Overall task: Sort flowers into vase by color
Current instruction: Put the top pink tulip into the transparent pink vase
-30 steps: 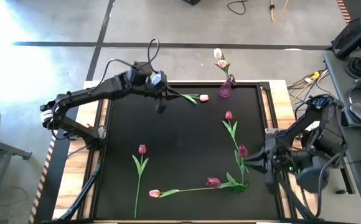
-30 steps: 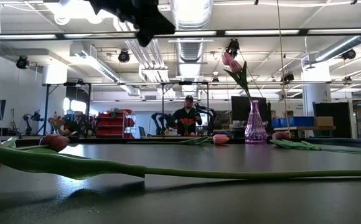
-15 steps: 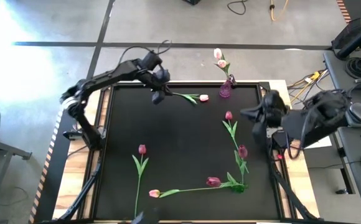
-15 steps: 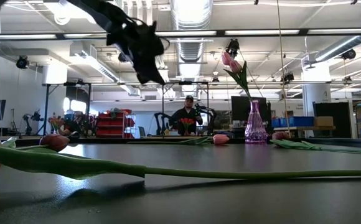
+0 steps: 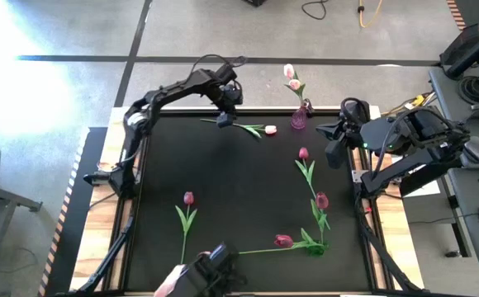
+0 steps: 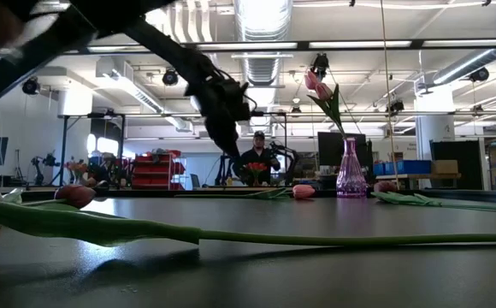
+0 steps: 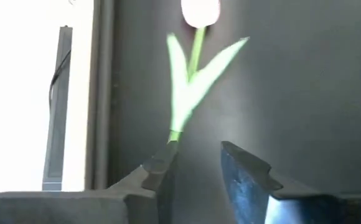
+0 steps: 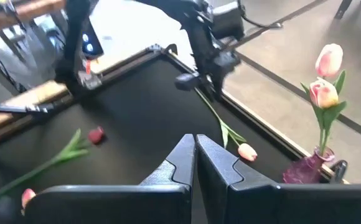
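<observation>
Pink tulip (image 7: 192,71) stem below left jaws

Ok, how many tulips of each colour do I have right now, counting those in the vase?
Pale pink tulips: 4 (2 in the vase, 2 lying loose, one with its head covered at the near edge)
Dark magenta tulips: 4, all lying loose
Total: 8

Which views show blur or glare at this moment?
Left wrist view: pale pink tulip with green stem is soft and smeared, and the strip beside the black mat is blown out white. Low view: near green stem is blurred, ceiling lights glare. High view: bright glare on the grey floor.
</observation>
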You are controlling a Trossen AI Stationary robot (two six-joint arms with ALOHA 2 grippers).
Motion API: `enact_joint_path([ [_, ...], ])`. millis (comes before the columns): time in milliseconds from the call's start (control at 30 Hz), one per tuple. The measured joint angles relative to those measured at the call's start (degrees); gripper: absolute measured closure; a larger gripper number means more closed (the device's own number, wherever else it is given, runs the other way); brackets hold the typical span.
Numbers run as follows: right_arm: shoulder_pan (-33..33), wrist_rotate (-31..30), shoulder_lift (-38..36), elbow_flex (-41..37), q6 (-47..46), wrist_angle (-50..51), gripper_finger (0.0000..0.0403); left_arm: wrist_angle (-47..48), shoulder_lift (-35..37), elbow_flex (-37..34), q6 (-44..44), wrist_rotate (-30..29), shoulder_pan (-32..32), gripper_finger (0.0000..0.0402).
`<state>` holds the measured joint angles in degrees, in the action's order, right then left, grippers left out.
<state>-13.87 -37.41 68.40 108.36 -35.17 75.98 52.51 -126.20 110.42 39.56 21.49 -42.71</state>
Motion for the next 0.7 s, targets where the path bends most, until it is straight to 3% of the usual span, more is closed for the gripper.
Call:
enact_joint_path([
  [267, 0.3, -1.2, 0.5, 0.0, 0.5, -4.9, 0.0394, 9.5, -11.0, 15.6, 3.9, 2.4, -2.3, 0.0287],
  [433, 0.3, -1.6, 0.9, 0.0, 1.5, -7.3, 0.0394, 11.5, -12.9, 15.6, 6.8, 1.5, -2.6, 0.0287],
  [700, 0.8, -1.6, 1.3, 0.0, 1.9, -7.9, 0.0394, 10.4, -13.1, 9.9, 10.0, 0.9, -2.5, 0.0296],
])
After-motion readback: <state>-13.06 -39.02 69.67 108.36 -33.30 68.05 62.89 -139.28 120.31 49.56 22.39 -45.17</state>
